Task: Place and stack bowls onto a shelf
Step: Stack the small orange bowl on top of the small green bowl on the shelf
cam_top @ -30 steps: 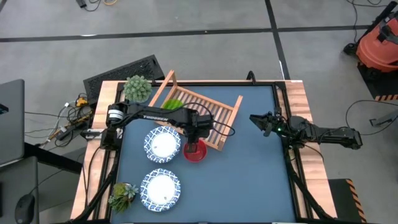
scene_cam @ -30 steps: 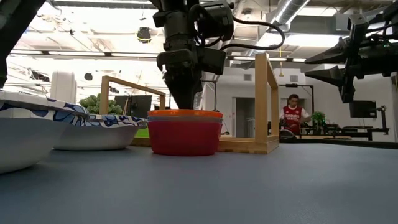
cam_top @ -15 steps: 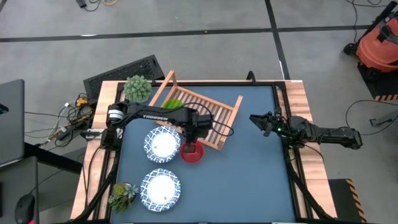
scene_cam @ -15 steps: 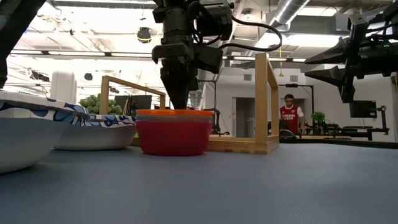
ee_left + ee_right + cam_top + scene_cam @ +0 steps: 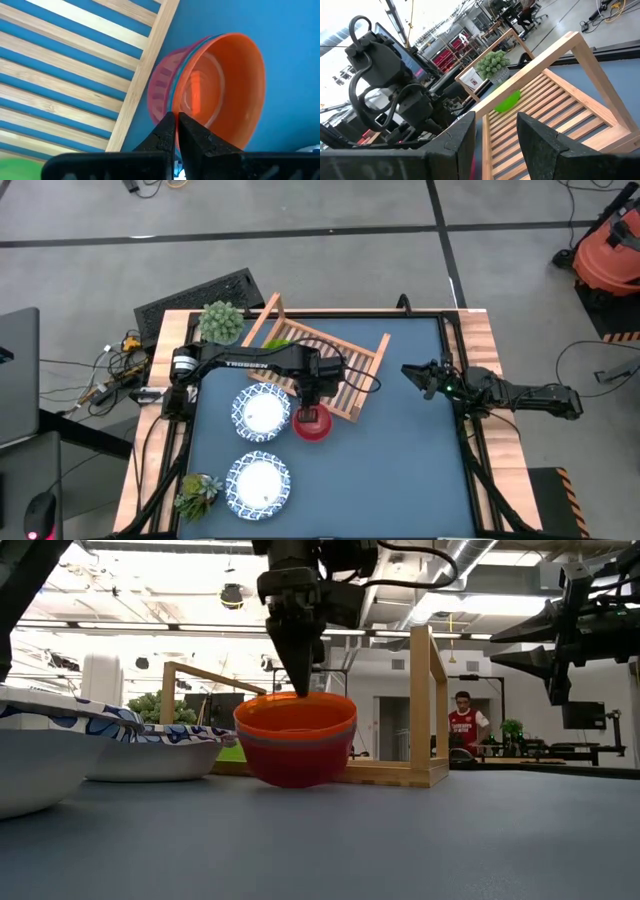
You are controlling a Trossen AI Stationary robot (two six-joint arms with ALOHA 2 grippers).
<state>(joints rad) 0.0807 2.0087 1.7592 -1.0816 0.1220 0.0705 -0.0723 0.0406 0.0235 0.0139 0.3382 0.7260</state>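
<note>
Beside the near rail of the light wooden slatted shelf (image 5: pixel 318 362), the left tool (image 5: pixel 311 409) is pinching the rim of a nested stack of small plastic bowls (image 5: pixel 295 738), orange-red on the inside with a teal edge and a magenta outer wall showing in the left wrist view. Its fingers (image 5: pixel 170 131) are clenched tight on that rim, and the stack is hanging tilted, its mouth turned toward the low camera, its underside close above the blue bench (image 5: pixel 400 460). A small green bowl (image 5: pixel 277 346) is lying on the shelf's slats. Two wide white bowls with blue patterned rims (image 5: pixel 261 412) (image 5: pixel 259 485) are sitting on the bench near the left arm. The right tool (image 5: pixel 412 372) is hovering well apart at the bench's right edge, its fingers released and spread.
</note>
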